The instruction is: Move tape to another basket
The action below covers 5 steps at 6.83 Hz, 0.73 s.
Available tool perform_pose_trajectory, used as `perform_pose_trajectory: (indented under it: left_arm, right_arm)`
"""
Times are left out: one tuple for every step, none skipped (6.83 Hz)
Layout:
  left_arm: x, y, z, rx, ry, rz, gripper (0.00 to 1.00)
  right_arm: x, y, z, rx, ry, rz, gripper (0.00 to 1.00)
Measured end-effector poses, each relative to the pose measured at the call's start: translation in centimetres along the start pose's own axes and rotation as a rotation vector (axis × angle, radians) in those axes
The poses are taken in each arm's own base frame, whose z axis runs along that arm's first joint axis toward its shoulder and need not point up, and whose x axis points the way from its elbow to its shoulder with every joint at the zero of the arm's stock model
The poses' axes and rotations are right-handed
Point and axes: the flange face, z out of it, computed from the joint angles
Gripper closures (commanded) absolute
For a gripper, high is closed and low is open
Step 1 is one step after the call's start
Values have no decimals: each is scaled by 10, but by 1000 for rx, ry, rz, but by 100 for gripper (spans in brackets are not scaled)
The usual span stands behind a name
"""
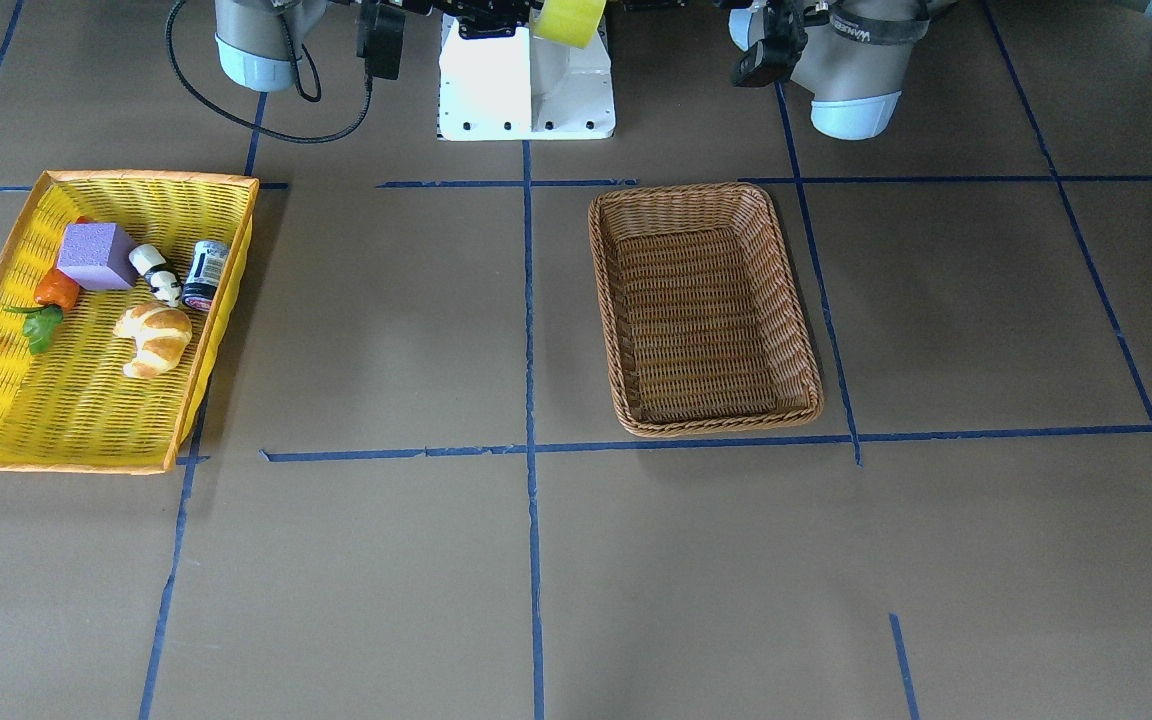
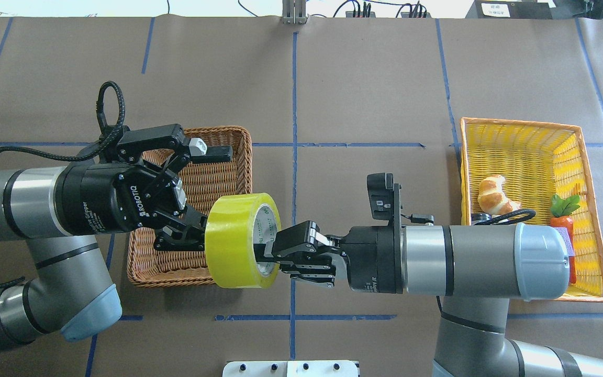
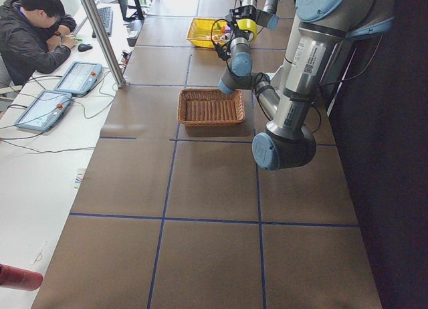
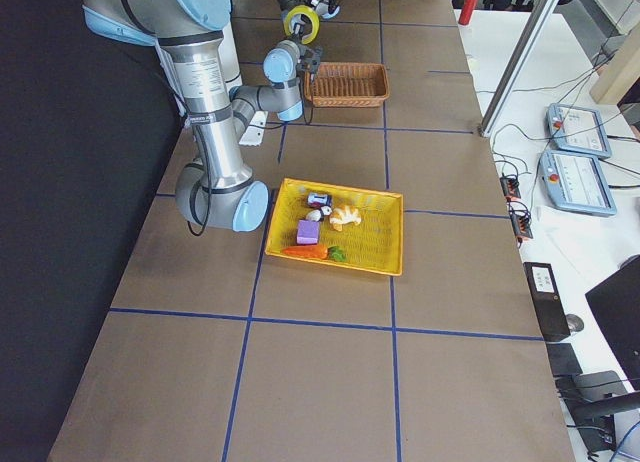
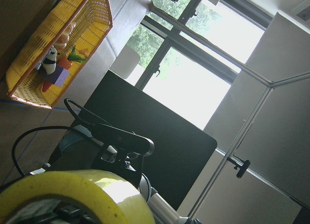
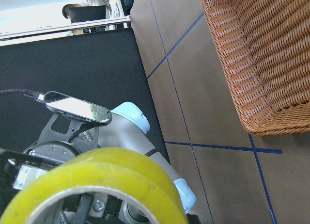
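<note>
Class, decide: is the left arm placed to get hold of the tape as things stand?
Probably yes: the left gripper is open right beside the tape, which the right gripper holds in the air, nothing between them.

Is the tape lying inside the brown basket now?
No, the right gripper holds the tape in the air; the basket has nothing inside.

- I work in a robotics lab: my worktop (image 1: 386,330) is papered brown and gridded with blue tape lines (image 1: 530,300).
- An operator (image 3: 33,28) sits at a white side desk (image 3: 40,188) holding two teach pendants (image 3: 77,77).
- Big windows (image 5: 193,83) fill one wall.
</note>
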Motion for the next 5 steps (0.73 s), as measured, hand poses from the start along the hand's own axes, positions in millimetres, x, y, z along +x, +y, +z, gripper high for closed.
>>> perform_pose_trajectory:
  left_arm:
    - [-2, 1, 1, -3, -2, -4, 18]
    - [-5, 4, 3, -9, -4, -9, 69]
    - [-7, 6, 4, -14, -5, -11, 93]
    - [-8, 7, 3, -17, -5, -10, 100]
    - [-9, 6, 1, -17, -6, -8, 100]
  right_arm:
    - [0, 0, 0, 0, -1, 0, 89]
    - [0, 0, 0, 4, -3, 0, 59]
    - [-1, 0, 0, 9, -6, 0, 4]
    - [-2, -1, 0, 13, -9, 1, 1]
    - [-3, -1, 0, 16, -13, 2, 1]
